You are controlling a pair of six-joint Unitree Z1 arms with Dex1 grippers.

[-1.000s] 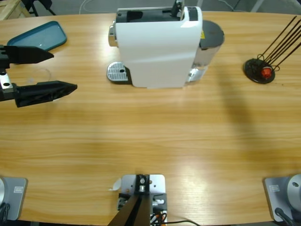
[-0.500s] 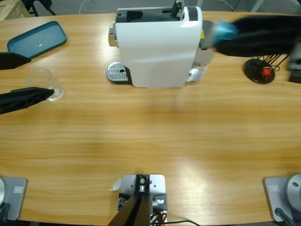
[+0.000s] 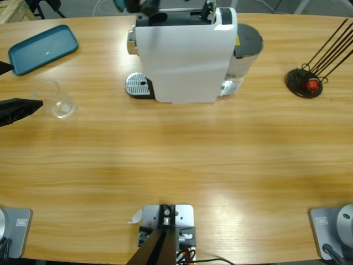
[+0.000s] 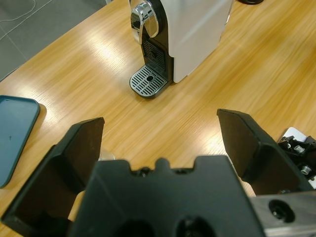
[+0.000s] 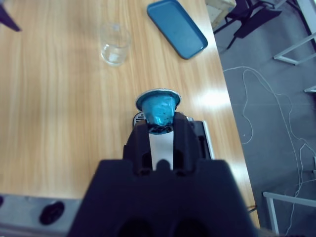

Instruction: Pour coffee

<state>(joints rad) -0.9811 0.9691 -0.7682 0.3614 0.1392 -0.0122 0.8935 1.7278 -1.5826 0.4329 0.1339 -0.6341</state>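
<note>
My left gripper (image 3: 16, 88) sits at the far left edge of the high view with its jaws spread wide and nothing between them. The clear glass (image 3: 55, 99) stands on the worktop (image 3: 182, 160) just beside the lower jaw tip, apart from it, below the teal tray (image 3: 41, 47) in the upper left. I can't make out any coffee in that glass; it looks near empty, so whatever there is to pour is a thin layer at most.

My right gripper (image 5: 159, 129) is pinching a blue capsule (image 5: 158, 109) by its lower end, foil rim outward, and shows only as a dark blur at the top edge of the high view, above the white coffee machine (image 3: 185, 55).

My worries: the capsule is held by a narrow bite, so I judge a knock against the machine's top could twist it loose or crush it. If it goes in askew, the lever won't close cleanly. The glass is well away from the drip grate (image 3: 139, 84) under the spout, so brewing now would run onto the grate. Closing my left jaws off-centre could tip or skid the light glass.

I can read no brand or writing; there is a small yellow sticker (image 3: 238, 40) on the machine's right side, too small to read.
</note>
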